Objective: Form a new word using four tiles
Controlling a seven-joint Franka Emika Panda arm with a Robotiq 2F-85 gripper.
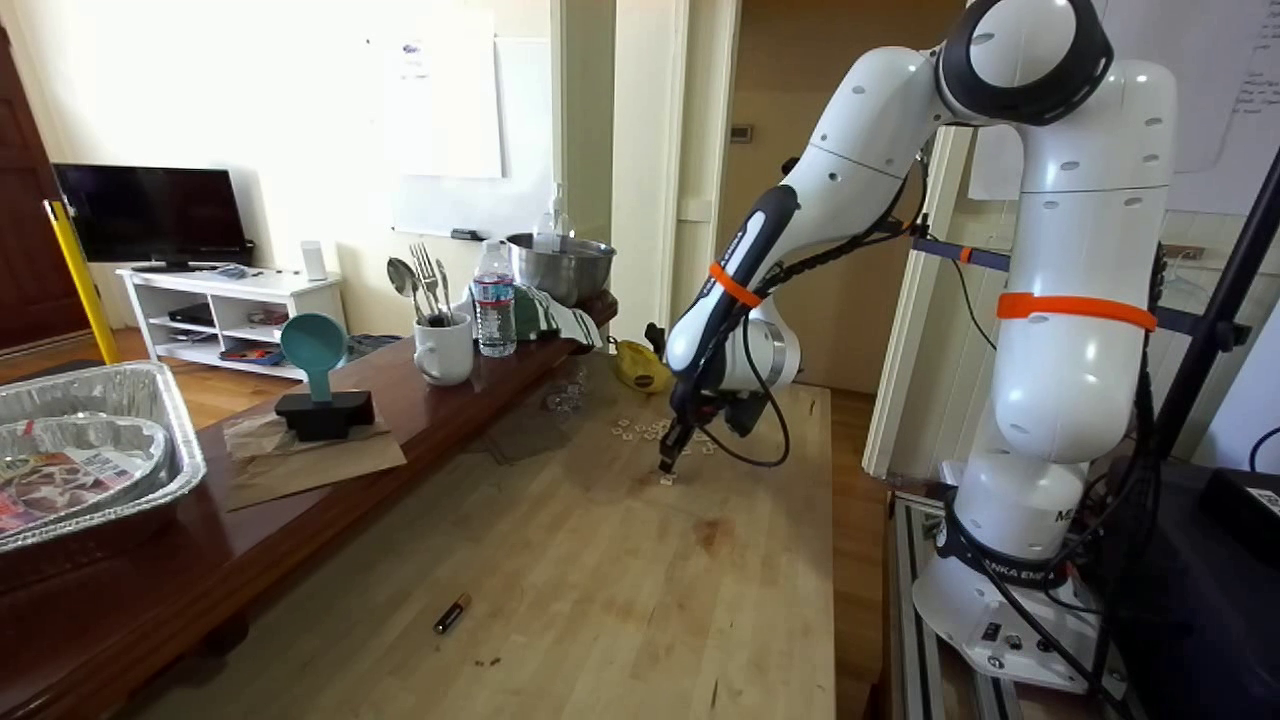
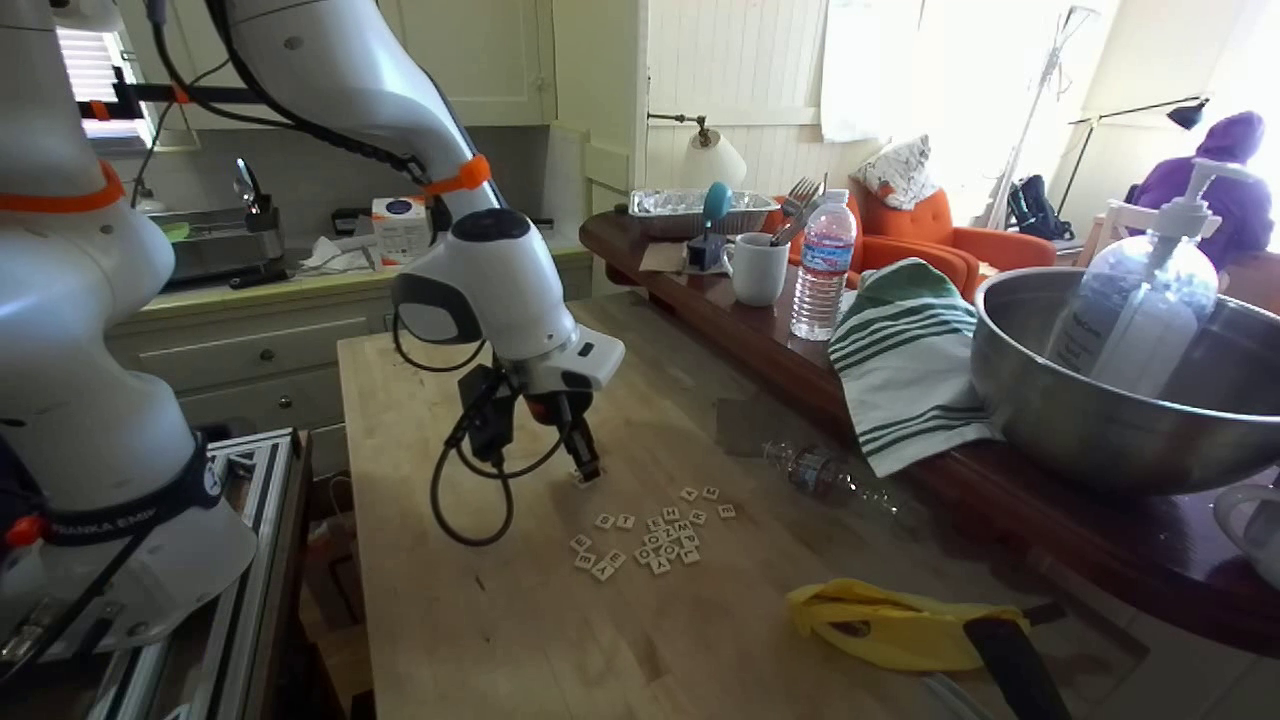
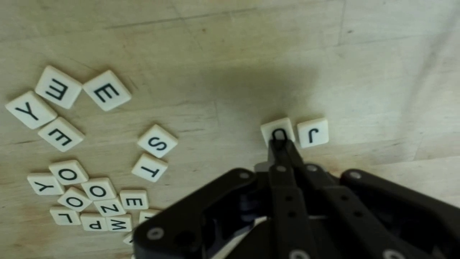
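Nearest to us in the wrist view, the black gripper [image 3: 283, 144] points down with its two fingertips brought together, partly covering a tile with a round letter [image 3: 274, 126]; we cannot tell whether they press on it. Just beside that tile, across a narrow gap, lies what looks like a J tile [image 3: 320, 133]. Well apart, toward the left of this view, an S tile [image 3: 157, 141] and a T tile [image 3: 149, 167] lie just beside each other, and past them we see more letter tiles [image 3: 97, 189] face up, with E, Y and O among them, many touching. The tiles all lie on a pale wooden table [image 1: 600, 600]. In an exterior view we find a battery [image 1: 452, 613] on that table, well apart from the tiles. We also make out a clear plastic bottle [image 2: 815, 470] on its side and a yellow item [image 2: 890, 630]. Along the table runs a dark wood ledge [image 1: 270, 530] bearing a foil tray [image 1: 130, 390], a white mug [image 1: 444, 350] of cutlery [image 1: 401, 276], an upright water bottle [image 1: 495, 310] and a steel bowl [image 2: 1080, 430] with a pump bottle [image 2: 1140, 310] inside. Farther off are a dark television [image 1: 155, 212], orange armchairs [image 2: 905, 225] and a person [image 2: 1205, 195] in a purple hooded top.
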